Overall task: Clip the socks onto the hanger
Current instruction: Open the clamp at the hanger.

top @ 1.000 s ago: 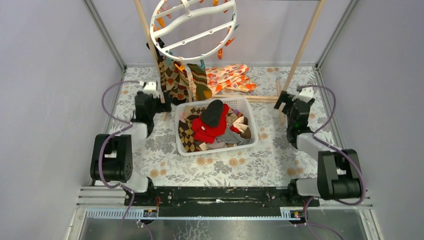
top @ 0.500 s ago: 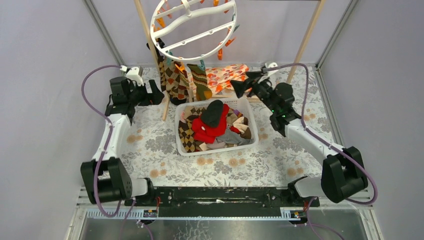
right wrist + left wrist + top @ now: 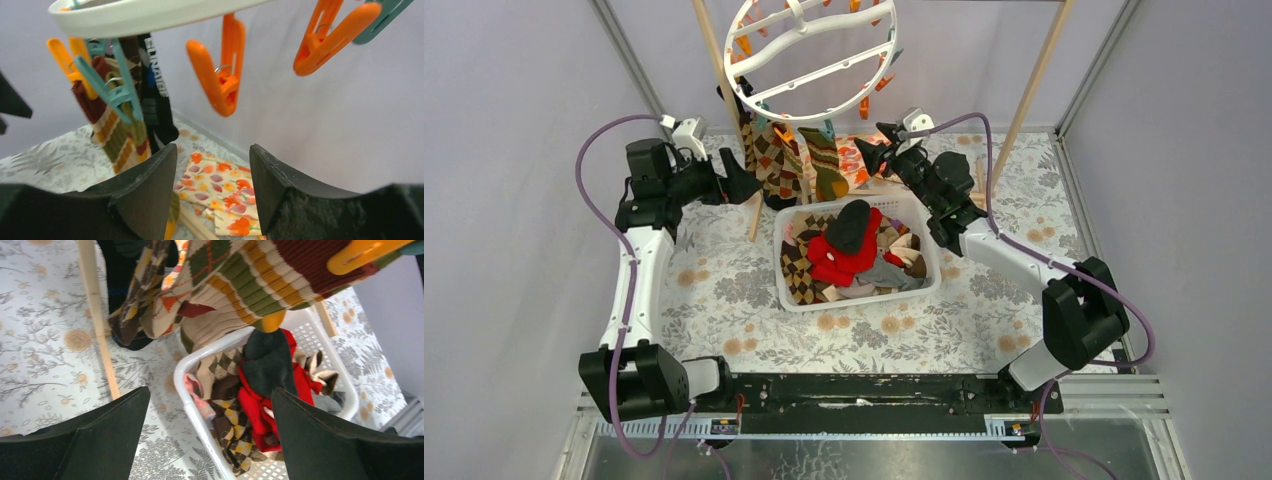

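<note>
Right wrist cam gets the orange clip [image 3: 220, 75] under the hanger [image 3: 140, 14] up close, tiny from above; left gripper [image 3: 210, 392] fingers spread wide, right gripper [image 3: 212, 150] less, both empty.

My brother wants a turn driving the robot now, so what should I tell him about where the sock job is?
Left gripper: open, empty, beside the hung socks, above the basket.
Right gripper: open, empty, up under the hanger, facing a free orange clip.
Done: a few socks are clipped on the hanger's left side.
Left: the pile in the basket, with a red sock and a black sock on top, needs clipping.
</note>
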Robot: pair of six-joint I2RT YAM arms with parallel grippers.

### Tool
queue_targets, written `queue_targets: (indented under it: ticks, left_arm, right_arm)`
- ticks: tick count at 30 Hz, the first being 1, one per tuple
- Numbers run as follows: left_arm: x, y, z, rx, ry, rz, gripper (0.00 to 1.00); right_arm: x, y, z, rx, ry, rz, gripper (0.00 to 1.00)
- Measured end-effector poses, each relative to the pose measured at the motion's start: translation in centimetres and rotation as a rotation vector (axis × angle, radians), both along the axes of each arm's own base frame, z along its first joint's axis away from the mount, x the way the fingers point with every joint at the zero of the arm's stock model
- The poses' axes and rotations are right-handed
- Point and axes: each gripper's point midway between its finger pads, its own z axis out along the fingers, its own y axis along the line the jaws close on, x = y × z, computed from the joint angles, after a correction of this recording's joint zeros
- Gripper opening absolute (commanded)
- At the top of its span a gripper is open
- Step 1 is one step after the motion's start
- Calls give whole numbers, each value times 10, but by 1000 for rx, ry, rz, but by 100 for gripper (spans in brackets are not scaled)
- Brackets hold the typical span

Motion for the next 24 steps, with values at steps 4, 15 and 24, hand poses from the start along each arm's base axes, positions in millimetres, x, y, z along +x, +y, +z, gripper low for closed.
queue_targets:
  ticks: [4, 15, 24]
  left_arm:
    - [-6, -8, 7, -33, 10, -40, 99]
    - [-15, -23, 28, -106, 18, -119, 99]
    - [-19, -27, 41, -119, 9, -143, 99]
  right_arm:
    - [10, 0, 10, -2, -44, -34, 59]
    - [28, 7, 32, 26, -124, -58, 47]
    - [31, 11, 31, 25, -130, -55, 9]
